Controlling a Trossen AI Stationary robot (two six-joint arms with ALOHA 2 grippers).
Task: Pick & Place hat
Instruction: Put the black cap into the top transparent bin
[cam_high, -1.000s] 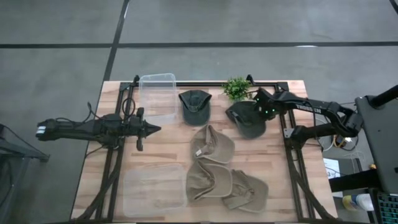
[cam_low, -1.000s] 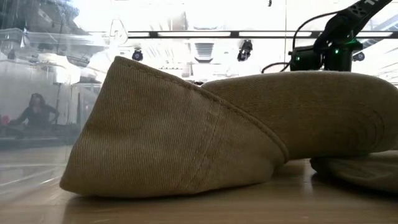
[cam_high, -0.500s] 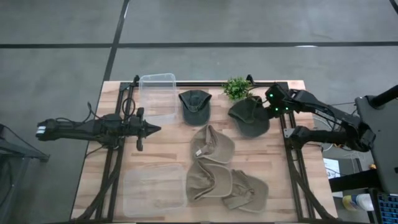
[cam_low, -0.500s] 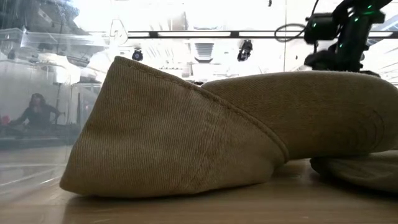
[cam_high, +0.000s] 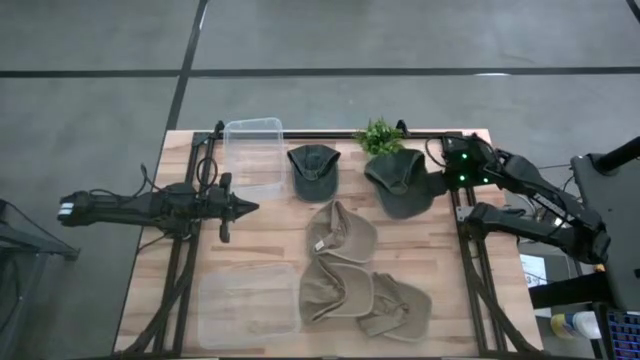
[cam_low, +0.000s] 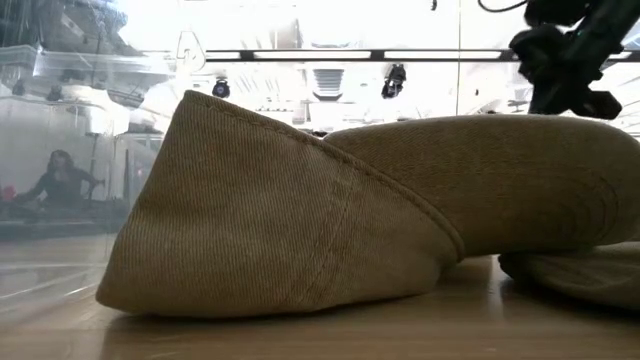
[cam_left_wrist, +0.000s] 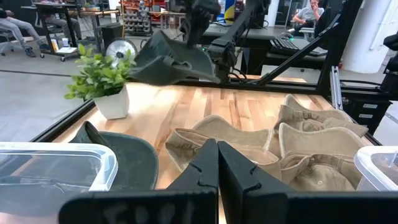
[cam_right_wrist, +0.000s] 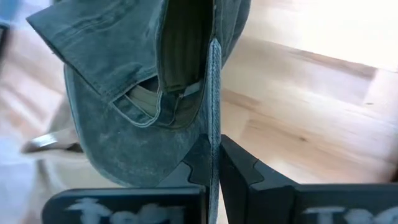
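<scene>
My right gripper (cam_high: 441, 181) is shut on a dark green hat (cam_high: 400, 184) near the table's far right corner, beside a small potted plant (cam_high: 378, 137). The left wrist view shows that hat (cam_left_wrist: 171, 59) in the air under the right gripper (cam_left_wrist: 198, 18). A second dark green hat (cam_high: 313, 171) and three tan hats (cam_high: 340, 232) (cam_high: 328, 290) (cam_high: 396, 306) lie flat on the table. One tan hat (cam_low: 350, 210) fills the low view. My left gripper (cam_high: 246, 207) is shut and touches nothing, left of the table's middle. My right gripper pinches an edge of the dark green hat's brim between its two fingers (cam_right_wrist: 200, 158), beside the hat's back opening (cam_right_wrist: 146, 102). The edge runs straight into the gap between the fingers. The hat is lifted clear of the table and hangs tilted from the hold.
A clear plastic container (cam_high: 253, 155) stands at the far side, another (cam_high: 248, 303) near the near left corner. Black frame rails (cam_high: 470, 260) run along the table's edges. Bare wood (cam_high: 270, 225) lies in front of my left gripper. A person (cam_low: 60, 180) sits in the room beyond.
My right gripper has risen and drawn back toward the table's right edge, staying shut. The dark green hat has come up off the table with it, and its far edge is now against the plant. In the low view the gripper has climbed toward the upper right.
</scene>
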